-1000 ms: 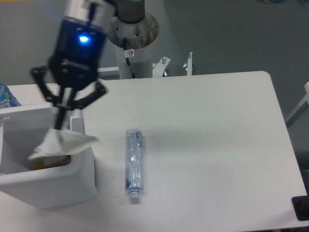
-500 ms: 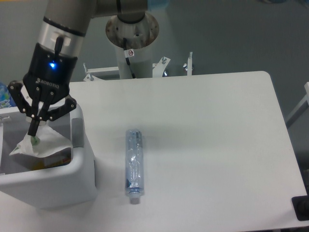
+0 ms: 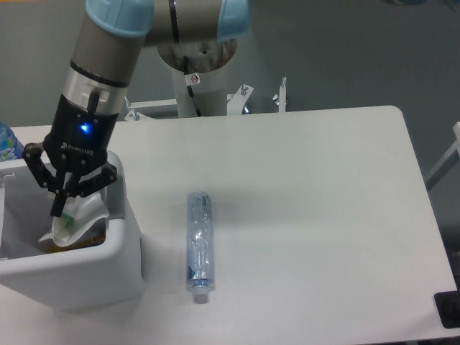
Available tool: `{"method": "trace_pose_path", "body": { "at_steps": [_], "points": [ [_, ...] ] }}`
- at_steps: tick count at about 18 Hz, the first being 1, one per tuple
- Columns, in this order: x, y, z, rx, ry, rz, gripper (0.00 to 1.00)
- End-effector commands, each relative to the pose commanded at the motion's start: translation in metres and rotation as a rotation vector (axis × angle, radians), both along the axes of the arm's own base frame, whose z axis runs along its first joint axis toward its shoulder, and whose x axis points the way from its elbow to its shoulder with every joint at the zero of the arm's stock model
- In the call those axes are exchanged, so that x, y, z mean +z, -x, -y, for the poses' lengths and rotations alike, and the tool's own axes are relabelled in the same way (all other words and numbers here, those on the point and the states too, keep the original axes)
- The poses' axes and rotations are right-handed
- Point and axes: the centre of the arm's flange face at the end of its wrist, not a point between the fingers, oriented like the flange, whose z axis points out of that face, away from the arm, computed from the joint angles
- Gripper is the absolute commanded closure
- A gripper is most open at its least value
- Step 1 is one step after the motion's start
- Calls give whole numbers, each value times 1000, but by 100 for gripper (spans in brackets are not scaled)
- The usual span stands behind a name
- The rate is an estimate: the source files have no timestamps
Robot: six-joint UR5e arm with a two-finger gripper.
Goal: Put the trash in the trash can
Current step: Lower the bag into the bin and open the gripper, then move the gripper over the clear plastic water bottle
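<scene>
My gripper (image 3: pixel 62 213) reaches down inside the white trash can (image 3: pixel 115 273) at the left of the table, its fingers shut on the crumpled whitish wrapper (image 3: pixel 79 221). The wrapper hangs inside the bin, just below the rim. The flattened clear bottle (image 3: pixel 199 247) with a bluish tint lies on the table to the right of the bin, lengthwise toward the front edge, cap end nearest the front. Something yellowish shows at the bottom of the bin.
The arm's base column (image 3: pixel 195 65) stands behind the table's back edge, with metal brackets (image 3: pixel 262 97) beside it. A blue-patterned object (image 3: pixel 7 144) peeks in at the far left edge. A dark object (image 3: pixel 449 310) sits at the front right corner.
The gripper moved left and down from above the bin's right wall to inside the bin, carrying the wrapper with it. The bottle has not moved.
</scene>
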Motion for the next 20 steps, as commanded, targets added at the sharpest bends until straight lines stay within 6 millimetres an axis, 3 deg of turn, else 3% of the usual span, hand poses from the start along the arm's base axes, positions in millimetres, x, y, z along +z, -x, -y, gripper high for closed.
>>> {"method": "trace_pose_path", "body": {
  "at_steps": [5, 12, 13, 14, 15, 16, 18, 20],
  "points": [
    [0, -24, -5, -40, 0, -2, 94],
    [-8, -29, -5, -48, 14, 6, 91],
    [-8, -29, -5, -48, 14, 6, 83],
    [-8, -29, -5, -48, 14, 6, 69],
    [-6, -29, -5, -48, 11, 2, 42],
    [-4, -29, -5, -52, 7, -8, 24],
    [1, -26, -4, -47, 7, -46, 6],
    [5, -22, -2, -33, 9, -64, 0]
  ]
}}
